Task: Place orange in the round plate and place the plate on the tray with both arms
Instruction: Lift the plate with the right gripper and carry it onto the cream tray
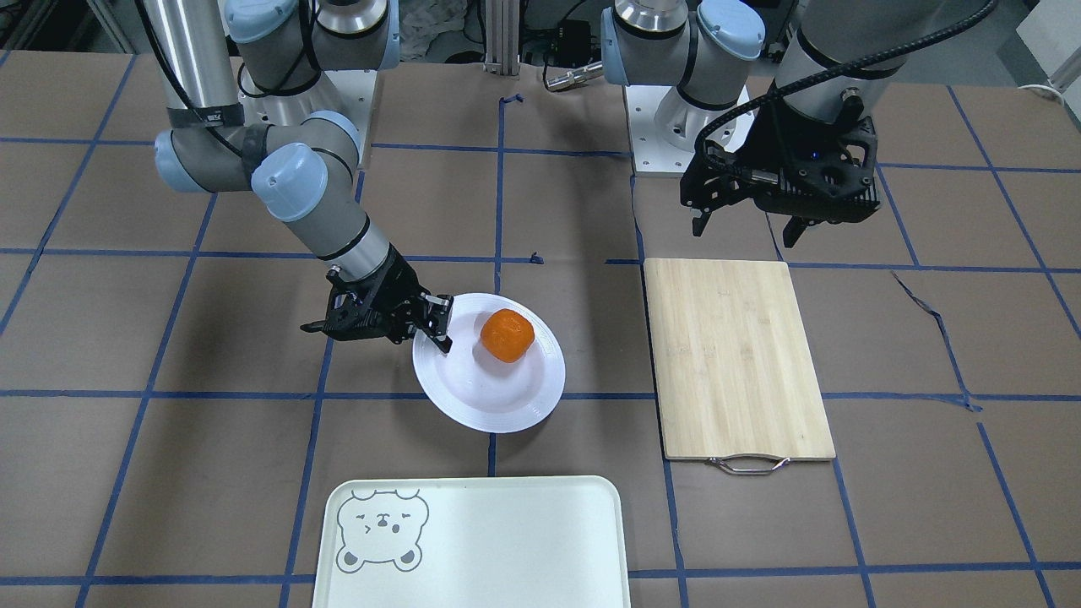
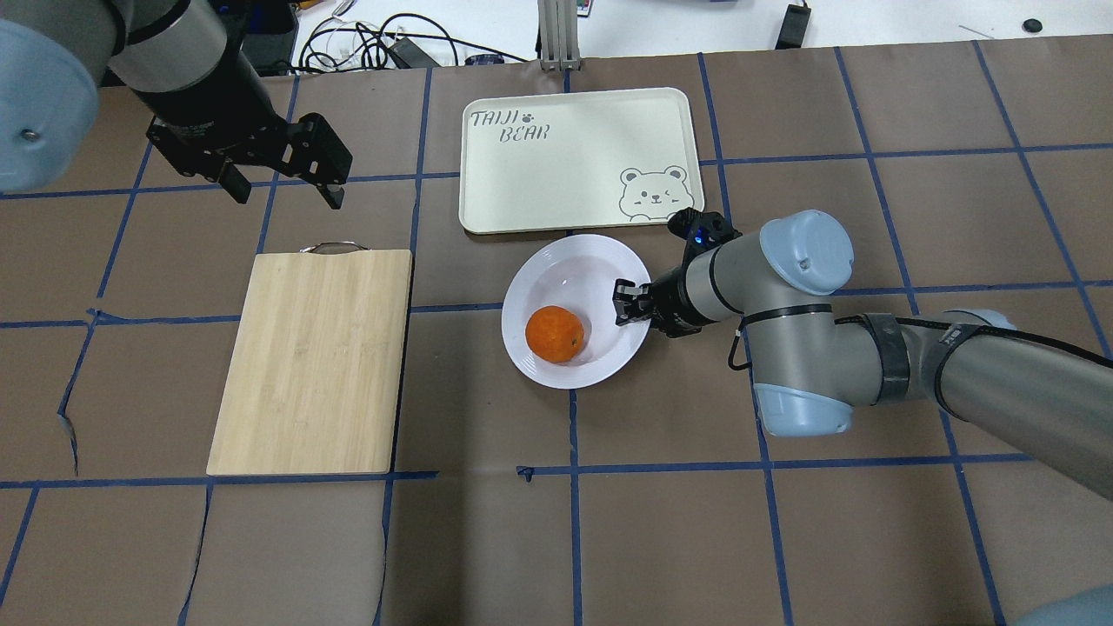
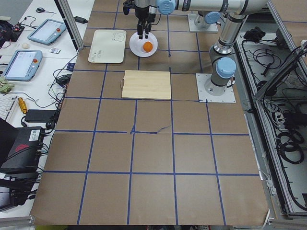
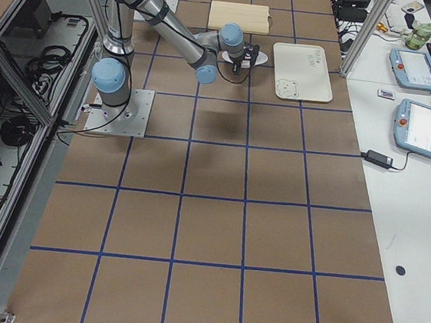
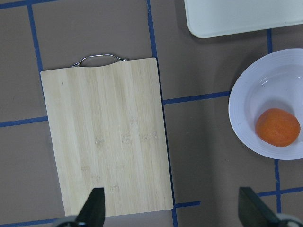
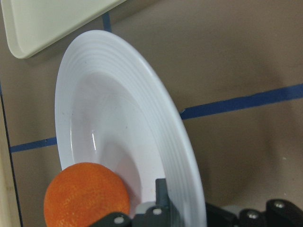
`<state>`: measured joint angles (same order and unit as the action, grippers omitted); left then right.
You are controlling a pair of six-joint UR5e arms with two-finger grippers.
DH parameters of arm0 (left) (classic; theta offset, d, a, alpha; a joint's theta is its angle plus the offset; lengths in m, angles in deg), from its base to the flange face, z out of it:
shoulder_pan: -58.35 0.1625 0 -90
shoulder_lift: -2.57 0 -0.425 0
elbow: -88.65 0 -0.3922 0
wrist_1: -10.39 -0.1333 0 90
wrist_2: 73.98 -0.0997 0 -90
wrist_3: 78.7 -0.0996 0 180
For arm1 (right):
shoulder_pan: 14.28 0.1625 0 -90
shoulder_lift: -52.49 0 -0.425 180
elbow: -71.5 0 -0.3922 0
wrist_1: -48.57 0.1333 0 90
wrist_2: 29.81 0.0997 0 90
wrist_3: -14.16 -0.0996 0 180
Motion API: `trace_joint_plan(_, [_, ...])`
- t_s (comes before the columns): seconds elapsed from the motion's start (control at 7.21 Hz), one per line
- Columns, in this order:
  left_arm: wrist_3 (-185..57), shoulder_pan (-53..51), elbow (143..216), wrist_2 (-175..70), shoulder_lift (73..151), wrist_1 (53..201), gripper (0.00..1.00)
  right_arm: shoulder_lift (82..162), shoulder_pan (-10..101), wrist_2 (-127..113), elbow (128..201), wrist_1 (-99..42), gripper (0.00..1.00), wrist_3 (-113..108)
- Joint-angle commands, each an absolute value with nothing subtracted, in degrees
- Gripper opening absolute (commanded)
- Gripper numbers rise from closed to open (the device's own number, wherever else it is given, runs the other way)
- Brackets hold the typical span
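Observation:
The orange (image 1: 507, 335) (image 2: 555, 334) lies inside the round plate (image 1: 490, 397) (image 2: 565, 261), off-centre toward the robot. The plate rests on the brown table just short of the tray (image 1: 507, 540) (image 2: 565, 165). My right gripper (image 1: 437, 328) (image 2: 628, 303) reaches in low from the side and is shut on the plate's rim; the right wrist view shows one finger (image 6: 163, 198) on the rim beside the orange (image 6: 85, 194). My left gripper (image 1: 747, 228) (image 2: 285, 191) hangs open in the air above the cutting board, holding nothing.
A bamboo cutting board (image 1: 735, 355) (image 2: 313, 356) with a metal handle lies flat beside the plate, below the left gripper. Blue tape lines grid the brown table. The tray holds nothing and has a bear face in one corner.

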<state>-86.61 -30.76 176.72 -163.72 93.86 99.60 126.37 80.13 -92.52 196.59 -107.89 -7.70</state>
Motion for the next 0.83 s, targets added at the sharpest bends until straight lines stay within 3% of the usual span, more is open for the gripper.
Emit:
trace_joint_plan(0.0, [-86.61,-30.78,176.72,-163.72,93.89,99.60,1.00,126.67,79.51,-89.25,195.35,-105.52,0.12,-10.87])
trace_joint_plan(0.69, [-86.61,-30.78,176.72,-163.72,93.80,99.60,1.00,126.23,76.18,-83.73,184.04,-93.94,0.12,-10.89])
